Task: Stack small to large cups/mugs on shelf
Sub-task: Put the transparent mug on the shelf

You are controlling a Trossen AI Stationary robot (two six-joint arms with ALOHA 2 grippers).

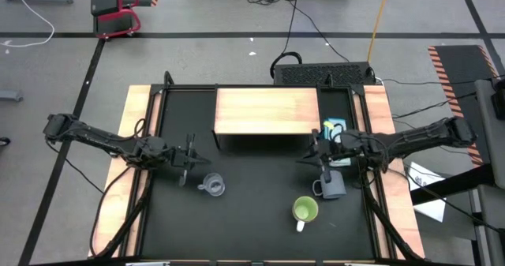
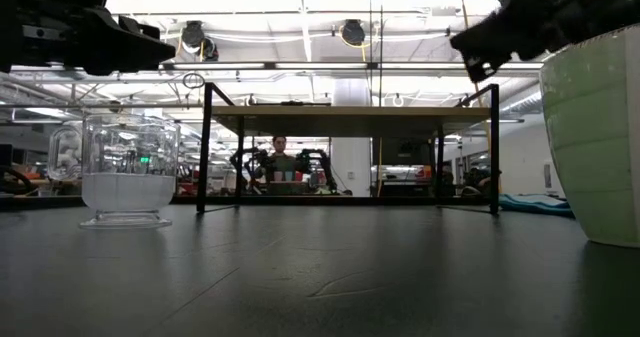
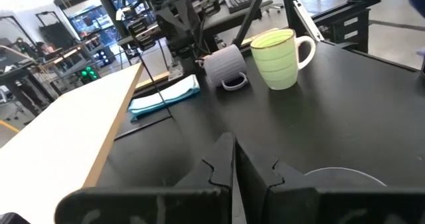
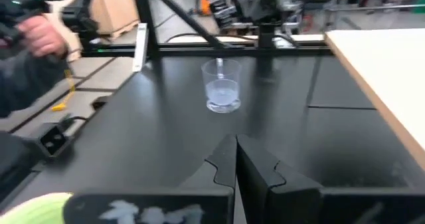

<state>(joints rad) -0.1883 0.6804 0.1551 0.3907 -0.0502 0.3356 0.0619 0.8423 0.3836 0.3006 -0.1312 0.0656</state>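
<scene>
The shelf [image 1: 267, 112] is a light-wood board on a black frame at the table's far middle. A small clear glass cup [image 1: 211, 185] stands upright left of centre. The grey-blue mug [image 1: 333, 185] lies on its side on the table right of centre, its handle [image 3: 234, 83] low. The lime-green mug [image 1: 304, 211] stands upright near it, its white handle toward the near edge. My left gripper [image 1: 185, 157] is shut, hovering just left of the glass cup [image 3: 339, 177]. My right gripper [image 1: 318, 151] is shut, above the table just beyond the grey-blue mug, holding nothing.
A folded blue cloth [image 1: 335, 132] lies by the shelf's right end, under my right arm. Light-wood strips [image 1: 140, 116] run along both table sides. In the right wrist view a person's hand [image 4: 40, 34] shows beyond the table. Bare black tabletop [image 1: 252, 219] lies between the cups.
</scene>
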